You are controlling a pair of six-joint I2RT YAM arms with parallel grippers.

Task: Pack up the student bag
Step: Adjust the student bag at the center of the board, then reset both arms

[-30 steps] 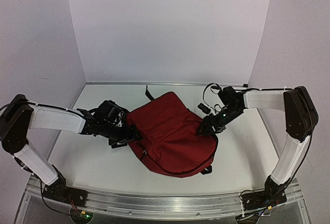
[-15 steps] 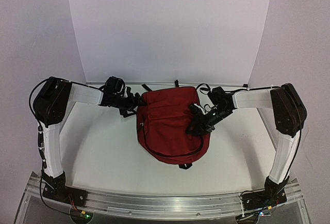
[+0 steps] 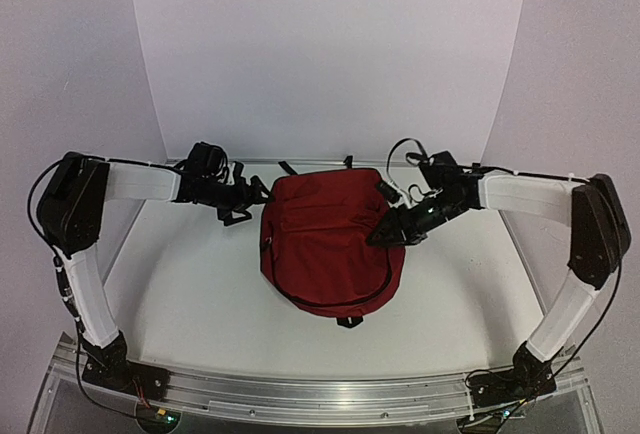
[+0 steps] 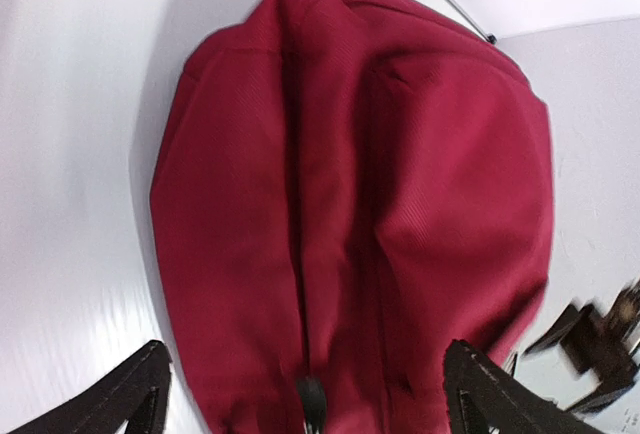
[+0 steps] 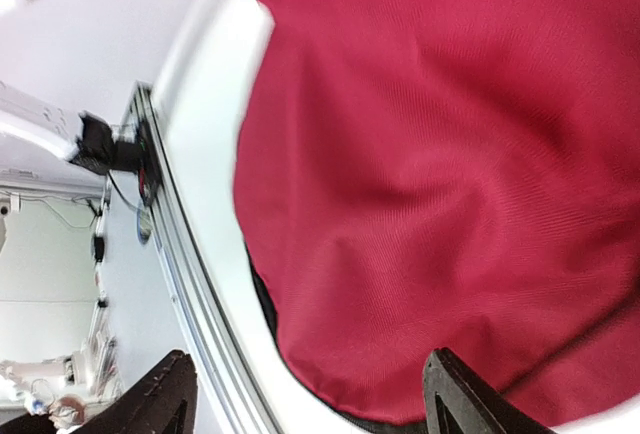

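The student bag (image 3: 322, 239), dark red with black zippers, lies in the middle of the white table (image 3: 190, 294) with its rounded end toward the near edge. My left gripper (image 3: 250, 197) is at the bag's far left corner, open. In the left wrist view the bag (image 4: 400, 184) fills the frame, a black zipper pull (image 4: 311, 394) sits low between the spread fingers (image 4: 135, 399), and the left gripper (image 4: 310, 404) holds nothing. My right gripper (image 3: 383, 235) hovers over the bag's right side, open. From the right wrist, the right gripper (image 5: 310, 404) is above the bag (image 5: 450, 154).
Black straps (image 3: 290, 168) stick out from the bag's far end and a small strap loop (image 3: 347, 321) from its near end. White walls close in the back and sides. A metal rail (image 3: 320, 394) runs along the near edge, and the rail (image 5: 180, 274) also shows in the right wrist view.
The bag has been swung and shifted toward the back, its rounded end now facing the near edge. Both arms followed it; both grippers have opened wider, and the left has drawn slightly back.
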